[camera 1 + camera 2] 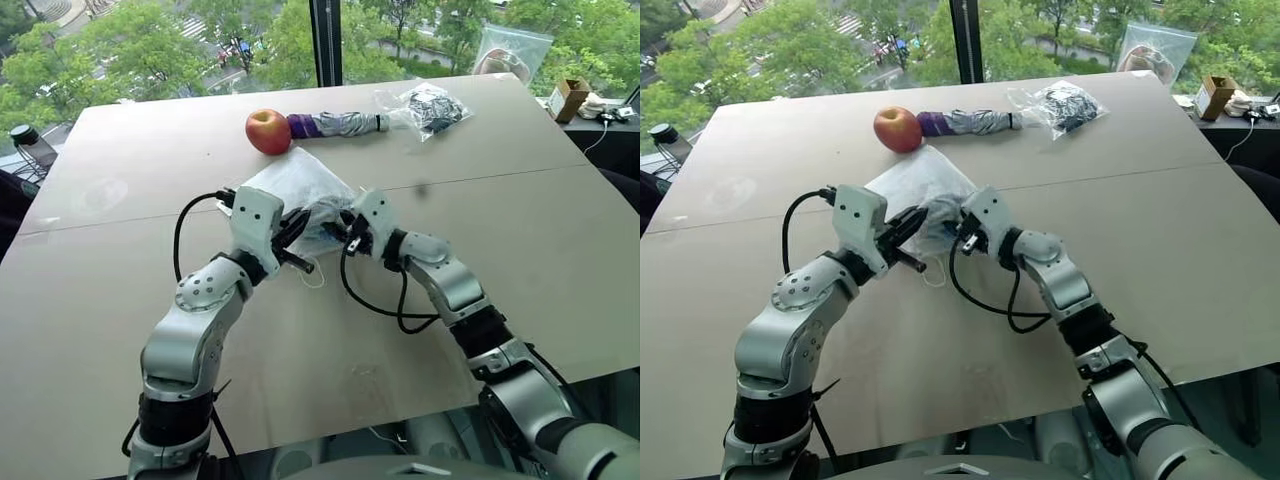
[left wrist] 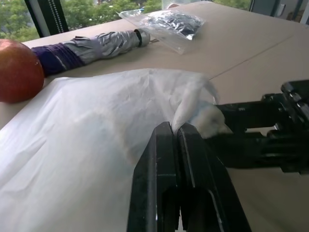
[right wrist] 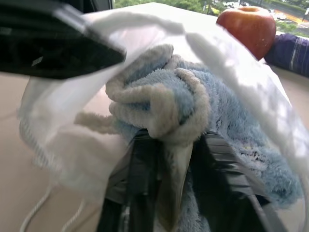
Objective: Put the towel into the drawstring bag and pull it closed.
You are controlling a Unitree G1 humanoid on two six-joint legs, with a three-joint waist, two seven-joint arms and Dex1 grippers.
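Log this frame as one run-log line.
stage: towel partly inside drawstring bag | left gripper: shut on bag rim | right gripper: at bag mouth, around towel | cords: not pulled

One towel, one drawstring bag, one apple, one umbrella.

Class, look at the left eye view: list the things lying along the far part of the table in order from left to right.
apple → folded umbrella → clear plastic bag of dark items
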